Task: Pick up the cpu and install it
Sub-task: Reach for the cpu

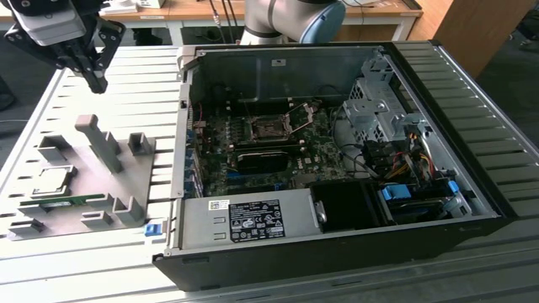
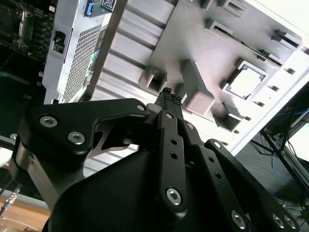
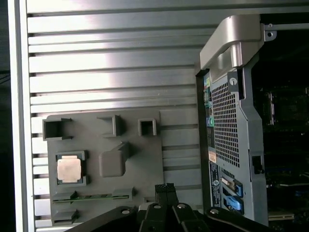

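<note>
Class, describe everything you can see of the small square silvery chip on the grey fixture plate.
The small flat square chip has a silvery-grey, metal-looking top with a thin pale rim. It lies flat, seated in a grey holder on the fixture plate, outside the open computer case. The black gripper hangs apart from it.

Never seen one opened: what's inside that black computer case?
A green motherboard with a square socket, a grey power supply, a metal drive cage and coloured cables. Whatever lies under the board and power supply is covered.
</note>
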